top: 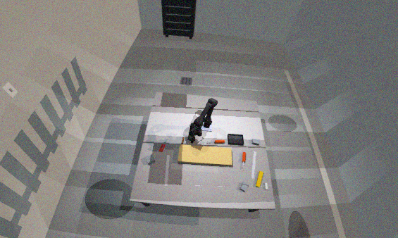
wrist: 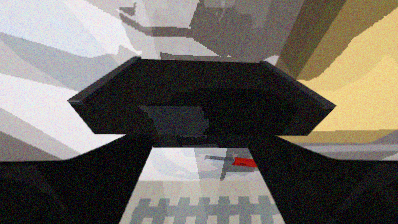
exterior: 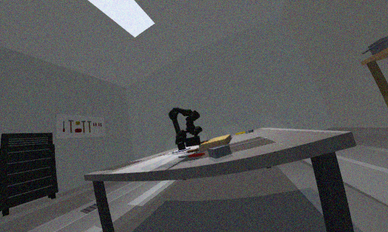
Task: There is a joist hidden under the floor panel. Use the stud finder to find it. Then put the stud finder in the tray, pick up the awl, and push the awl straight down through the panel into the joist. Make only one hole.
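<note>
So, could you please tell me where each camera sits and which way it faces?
Top: high above the table, looking down; the whole arm shows.
Exterior: low beside the table, looking across it; arm in profile.
Wrist: on the arm, looking past the gripper fingers and the gripper's own dark body between them.
All three share the yellow panel.

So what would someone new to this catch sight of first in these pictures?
Probably the bright yellow panel lying across the middle of the table. Then the black arm bent beside it, its gripper a wide black shape that fills the middle of the wrist view.
</note>
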### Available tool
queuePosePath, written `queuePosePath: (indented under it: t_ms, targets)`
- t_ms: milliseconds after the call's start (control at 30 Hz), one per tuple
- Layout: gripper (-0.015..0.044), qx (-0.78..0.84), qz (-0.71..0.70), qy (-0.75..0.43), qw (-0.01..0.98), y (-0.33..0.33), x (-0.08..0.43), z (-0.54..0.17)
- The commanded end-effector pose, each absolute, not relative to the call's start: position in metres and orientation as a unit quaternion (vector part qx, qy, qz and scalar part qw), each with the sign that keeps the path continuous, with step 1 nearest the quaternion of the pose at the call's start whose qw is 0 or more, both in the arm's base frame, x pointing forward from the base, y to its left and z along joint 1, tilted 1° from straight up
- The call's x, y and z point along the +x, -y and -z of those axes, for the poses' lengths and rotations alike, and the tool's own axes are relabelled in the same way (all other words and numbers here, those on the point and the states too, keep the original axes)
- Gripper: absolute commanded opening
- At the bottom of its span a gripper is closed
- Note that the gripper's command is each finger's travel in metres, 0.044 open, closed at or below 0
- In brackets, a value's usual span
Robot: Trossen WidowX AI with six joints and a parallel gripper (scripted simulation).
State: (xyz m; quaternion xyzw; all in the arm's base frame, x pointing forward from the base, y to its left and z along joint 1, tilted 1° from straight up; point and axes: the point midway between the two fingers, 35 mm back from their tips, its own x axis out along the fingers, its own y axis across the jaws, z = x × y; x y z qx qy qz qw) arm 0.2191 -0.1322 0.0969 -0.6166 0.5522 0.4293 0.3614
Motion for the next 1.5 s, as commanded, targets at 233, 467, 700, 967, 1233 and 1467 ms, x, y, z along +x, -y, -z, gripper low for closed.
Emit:
queuePosePath:
  t_ms: [233, 467, 700, 967, 1233, 1467]
  targets:
    - [0.0, -0.633, -0.401, -0.567, 0.342, 0.1322, 0.2197, -0.0989]
    - [0.0, -0.644, -0.383, -0.576, 0.327, 0.1309, 0.2196, -0.0981]
    - [0.0, -0.654, -0.364, -0.584, 0.313, 0.1295, 0.2195, -0.0978]
    - [0.0, -0.661, -0.351, -0.591, 0.301, 0.1287, 0.2193, -0.0967]
    - [0.0, -0.671, -0.33, -0.601, 0.282, 0.1274, 0.2192, -0.0953]
    - [0.0, -0.68, -0.311, -0.609, 0.266, 0.1261, 0.219, -0.0946]
